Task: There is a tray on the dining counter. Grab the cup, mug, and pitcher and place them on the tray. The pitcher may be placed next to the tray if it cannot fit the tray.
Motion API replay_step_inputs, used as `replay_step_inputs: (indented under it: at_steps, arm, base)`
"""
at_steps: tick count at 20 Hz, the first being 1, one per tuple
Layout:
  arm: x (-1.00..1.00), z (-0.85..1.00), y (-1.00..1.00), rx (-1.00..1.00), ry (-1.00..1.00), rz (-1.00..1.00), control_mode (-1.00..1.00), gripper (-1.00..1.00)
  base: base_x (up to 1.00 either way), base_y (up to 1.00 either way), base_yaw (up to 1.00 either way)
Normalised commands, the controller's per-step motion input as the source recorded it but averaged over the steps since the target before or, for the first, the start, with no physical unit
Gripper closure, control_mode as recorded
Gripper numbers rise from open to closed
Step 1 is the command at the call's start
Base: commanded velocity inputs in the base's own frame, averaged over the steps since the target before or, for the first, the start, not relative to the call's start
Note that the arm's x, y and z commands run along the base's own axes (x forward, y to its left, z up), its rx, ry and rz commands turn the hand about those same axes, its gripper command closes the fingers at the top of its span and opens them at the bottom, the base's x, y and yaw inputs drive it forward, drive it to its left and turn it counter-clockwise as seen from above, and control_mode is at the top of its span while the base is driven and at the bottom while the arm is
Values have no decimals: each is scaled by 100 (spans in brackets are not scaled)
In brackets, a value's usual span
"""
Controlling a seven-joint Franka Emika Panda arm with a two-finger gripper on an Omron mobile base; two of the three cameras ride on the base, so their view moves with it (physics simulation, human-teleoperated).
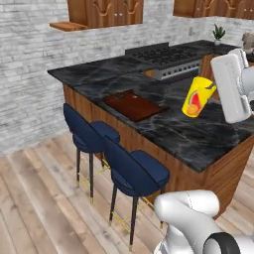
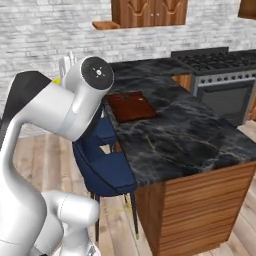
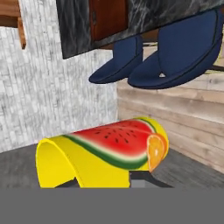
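Tool [image 3: 103,183] pinched yellow watermelon-print cup [image 1: 197,96], tilted in the air above table [image 1: 198,139], right of wooden tray [image 1: 133,105]; blue stools [image 1: 134,171] below.

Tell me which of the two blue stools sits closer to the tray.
The far stool, toward the brick wall: it stands beside the tray, the near stool past it.

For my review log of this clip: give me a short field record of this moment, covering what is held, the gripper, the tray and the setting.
held item: yellow cup with watermelon print, tilted, carried above the dining counter
gripper: shut on the cup
tray: dark reddish-brown, flat on the counter, nothing on it
cup vs tray: apart; cup in the air to the tray's right in the left base view
nearby: two blue stools at the counter front; stove behind
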Motion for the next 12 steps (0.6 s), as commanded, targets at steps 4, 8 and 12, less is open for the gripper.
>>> replay_step_inputs:
  at_steps: [4, 8, 12]
  arm:
    - [0, 0, 0, 0, 0, 0, 100, 100]
    - [0, 0, 0, 0, 0, 0, 100, 100]
    - [0, 0, 0, 0, 0, 0, 100, 100]
  base:
    - [23, 72, -35]
    - [0, 85, -34]
    - [13, 94, -41]
